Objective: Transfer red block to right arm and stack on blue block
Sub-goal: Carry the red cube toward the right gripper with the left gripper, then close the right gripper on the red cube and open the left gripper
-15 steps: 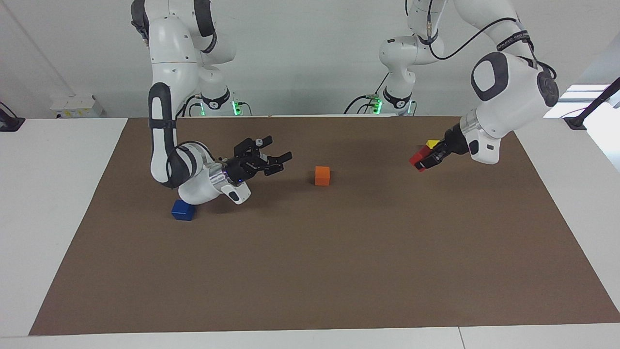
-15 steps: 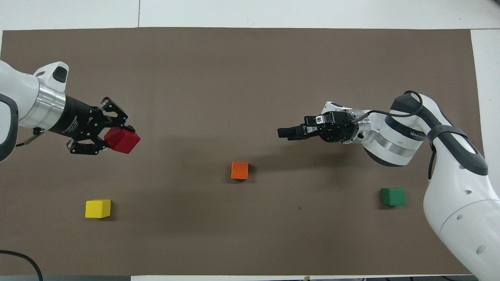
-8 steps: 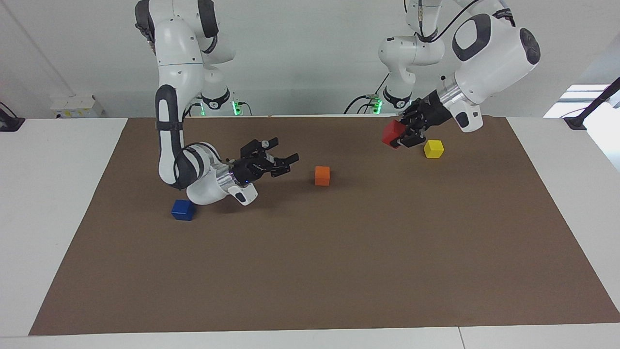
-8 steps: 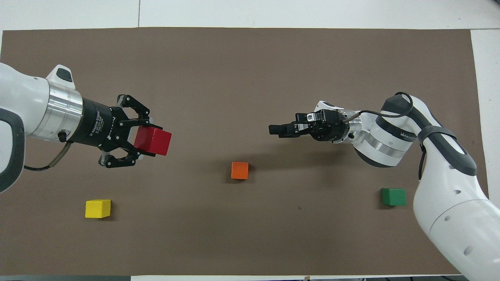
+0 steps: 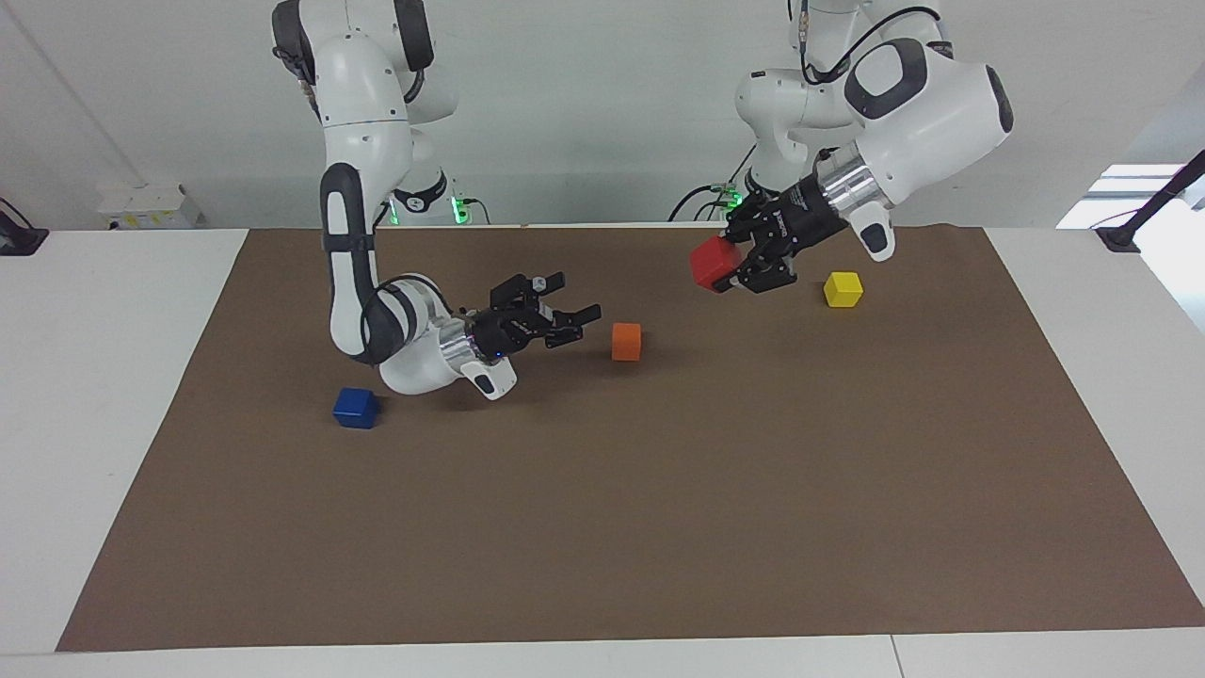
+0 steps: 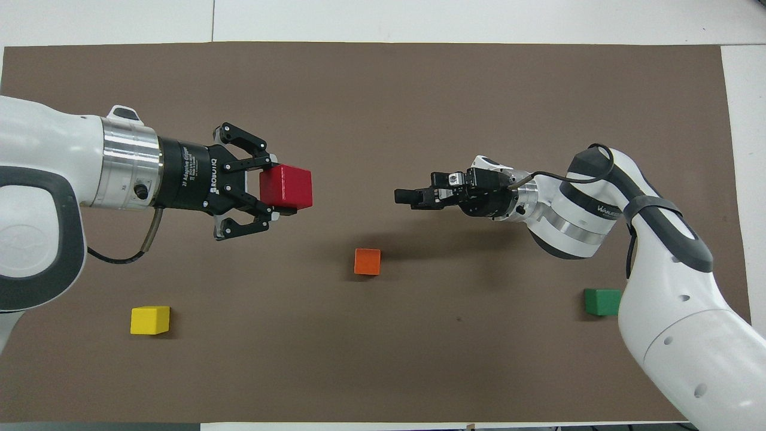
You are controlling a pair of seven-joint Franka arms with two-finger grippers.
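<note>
Facing view: the red block point(image 5: 713, 263) was pinched between the fingers of the left gripper point(image 5: 733, 266), raised over the brown mat point(image 5: 659, 490), with the yellow block point(image 5: 843, 289) beside it. The right gripper point(image 5: 576, 325), jaws spread and empty, was held well above the mat beside the orange block point(image 5: 626, 341). The blue block point(image 5: 356, 408) was seen on the mat beside the right arm point(image 5: 377, 235). A white wall was noted at the robots' end.

Overhead view: the red block point(image 6: 286, 187) was clamped at the tips of the left gripper point(image 6: 270, 191); the right gripper point(image 6: 404, 196) pointed toward it, well apart. A green block point(image 6: 601, 301) was partly covered by the right arm, and the blue block was hidden.
</note>
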